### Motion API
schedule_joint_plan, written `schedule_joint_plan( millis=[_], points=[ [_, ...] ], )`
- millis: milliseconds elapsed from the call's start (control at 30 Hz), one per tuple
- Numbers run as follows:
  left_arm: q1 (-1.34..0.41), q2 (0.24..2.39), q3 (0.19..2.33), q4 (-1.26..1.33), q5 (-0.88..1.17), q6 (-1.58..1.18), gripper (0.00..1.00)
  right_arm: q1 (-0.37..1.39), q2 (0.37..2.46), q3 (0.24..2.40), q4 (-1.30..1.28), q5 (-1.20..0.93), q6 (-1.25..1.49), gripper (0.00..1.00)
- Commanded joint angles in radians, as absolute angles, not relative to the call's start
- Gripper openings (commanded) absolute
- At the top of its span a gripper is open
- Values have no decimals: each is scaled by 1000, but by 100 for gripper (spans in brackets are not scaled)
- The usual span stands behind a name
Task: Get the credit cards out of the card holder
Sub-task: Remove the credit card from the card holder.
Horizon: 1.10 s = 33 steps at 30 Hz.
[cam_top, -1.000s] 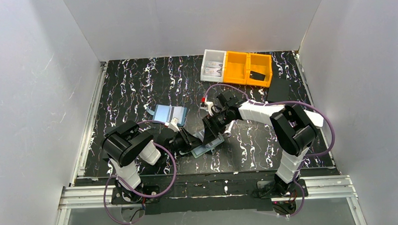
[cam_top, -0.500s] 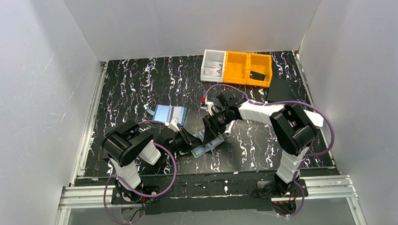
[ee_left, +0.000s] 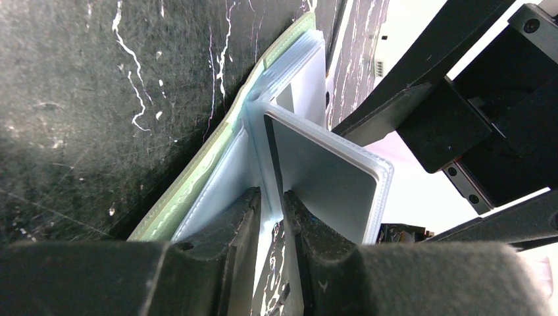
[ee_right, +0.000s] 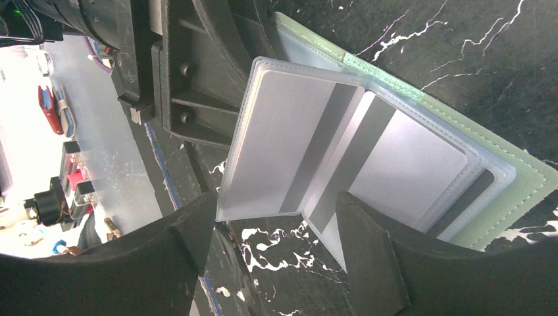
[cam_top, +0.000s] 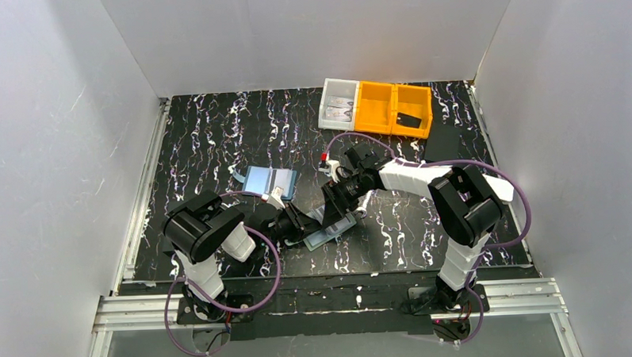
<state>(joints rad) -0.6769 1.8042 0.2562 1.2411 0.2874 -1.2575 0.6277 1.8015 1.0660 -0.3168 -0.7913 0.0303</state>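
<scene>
**Caption:** A sage-green soft card holder [ee_right: 526,197] is laid open on the black marbled tabletop [cam_top: 216,134], near the middle, between the two tools.

**Detail:** One clear plastic sleeve [ee_left: 322,178] is clenched upright in the left tool [ee_left: 271,204], seemingly so that the holder is steadied and the sleeve's mouth is offered. The right tool [ee_right: 276,217] is released, jaws wide astride that sleeve's edge. A grey-blue plastic credit card with a dark stripe [ee_right: 289,145] is seen inside, not yet gripped.
</scene>
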Motion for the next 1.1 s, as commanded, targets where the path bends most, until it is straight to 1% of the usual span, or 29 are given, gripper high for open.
schedule_joint_plan(
  millis=[0, 267, 700, 833, 1067],
  points=[
    [-675, 1847, 224, 1077, 252, -1217, 21, 621, 1813, 1085, -309, -767, 31, 73],
    [-672, 1851, 223, 1080, 253, -1217, 21, 619, 1812, 1087, -309, -765, 31, 66],
    [-665, 1857, 209, 1128, 264, -1223, 23, 597, 1794, 1097, -342, -735, 3, 65],
    [-663, 1863, 196, 1166, 267, -1226, 23, 612, 1805, 1099, -347, -734, -25, 60],
    [-655, 1862, 120, 1335, 257, -1237, 41, 621, 1812, 1100, -350, -720, -27, 60]
  ],
)
